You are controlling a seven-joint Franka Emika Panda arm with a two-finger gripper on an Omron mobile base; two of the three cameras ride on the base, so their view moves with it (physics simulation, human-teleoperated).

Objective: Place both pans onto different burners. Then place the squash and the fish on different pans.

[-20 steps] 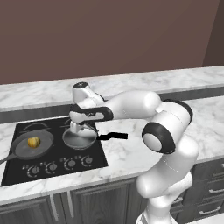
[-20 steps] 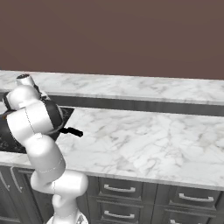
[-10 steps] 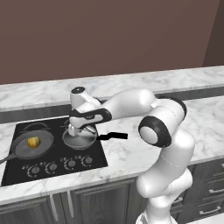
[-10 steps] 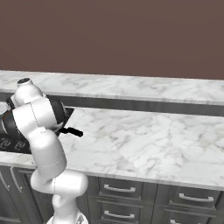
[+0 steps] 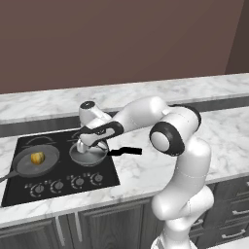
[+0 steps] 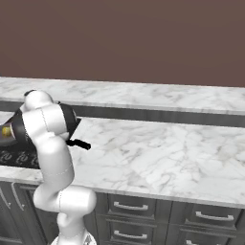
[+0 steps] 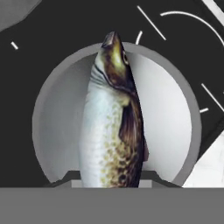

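Closed on the fish (image 7: 113, 127), the claw (image 5: 89, 146) hangs just above the silver pan (image 5: 88, 153), its jaws clamped on the middle of the body at the bottom of the hand view. From there the fish stretches lengthwise across the pan's pale bowl, its pale belly on one side and a brown speckled back on the other, and its head reaches the pan's far rim; whether the body touches the pan floor or hangs clear of it cannot be told. That pan sits on a burner of the black cooktop (image 5: 22, 190), on the cooktop's right half in the left base view, with its straight black handle (image 5: 125, 151) pointing right, out over the marble. Left of it, on another burner, lies the dark grey skillet (image 5: 38, 159), and the yellow-orange squash (image 5: 37, 157) rests inside it near the middle. A row of round knobs (image 5: 66, 184) runs along the cooktop's front edge, nearer the camera than both pans. The cooktop is set into a white marble table (image 5: 146, 170) with a raised ledge behind it and a dark brown wall beyond. In the right base view the white arm (image 6: 48, 139) stands in front of the cooktop and hides most of it, and grey drawers (image 6: 134, 206) with bar handles line the cabinet front below.
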